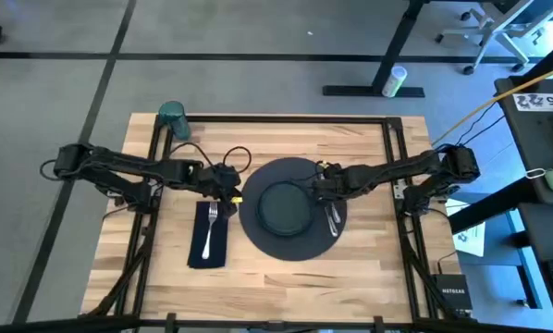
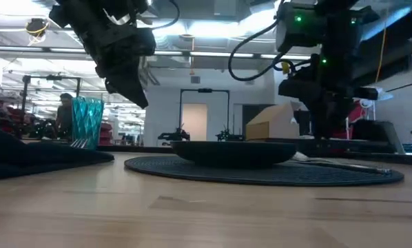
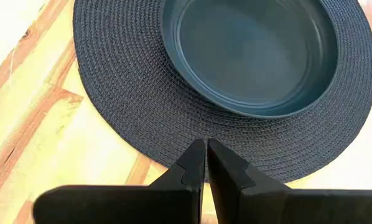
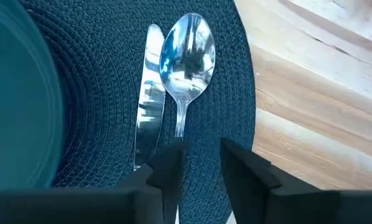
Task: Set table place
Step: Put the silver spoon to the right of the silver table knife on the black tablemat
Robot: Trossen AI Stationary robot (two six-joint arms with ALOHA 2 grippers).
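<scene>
On the woven charger [image 1: 289, 211] mid-desk [image 1: 369, 268], the plate [image 1: 282, 207] sits beside knife [image 4: 148, 99] and spoon [image 4: 187, 59]; the right gripper [image 4: 201, 163] hovers over them, narrowly parted. Left of the charger, the left gripper [image 3: 206, 163] is closed, empty.

Your left arm reaches in from the left side of the high view, elbow bent, wrist angled down; left gripper [image 3: 205, 163] hangs off the surface with its two fingers pressed together, nothing between them. Your right arm stretches in from the right, forearm nearly straight toward the middle, wrist tipped down. Right gripper [image 4: 201, 163] sits low, fingers [image 4: 167, 171] parted with a clear gap and holding nothing.
</scene>
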